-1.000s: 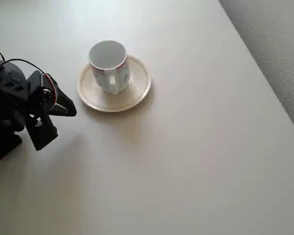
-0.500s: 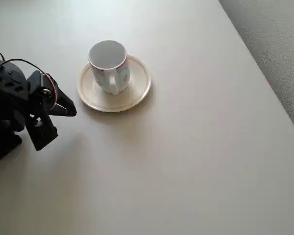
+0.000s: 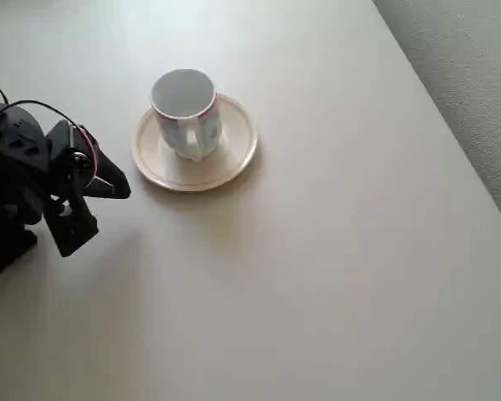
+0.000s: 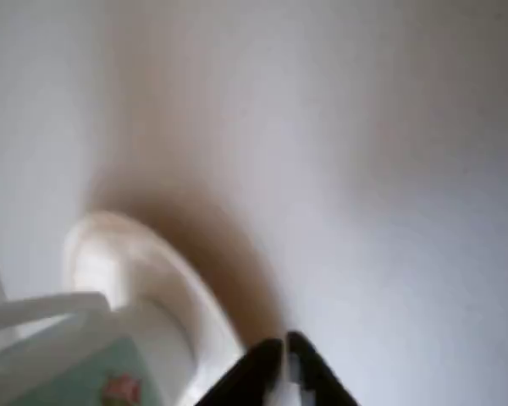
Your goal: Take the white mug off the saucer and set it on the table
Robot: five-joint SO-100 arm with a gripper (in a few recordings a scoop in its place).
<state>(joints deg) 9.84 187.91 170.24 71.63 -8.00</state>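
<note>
On the table (image 3: 334, 276), seen from overhead, the mug (image 3: 185, 111) stands upright on the saucer (image 3: 234, 159), while the gripper (image 3: 108, 185), fingertips together, hovers left of both, touching neither.

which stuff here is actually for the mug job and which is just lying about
For the job:
- mug, standing on the saucer
- saucer
- table, where the mug goes
- claw, left of the saucer in the overhead view, apart from it

Just there:
- wall, past the table edge
- nothing else loose on the table
</note>
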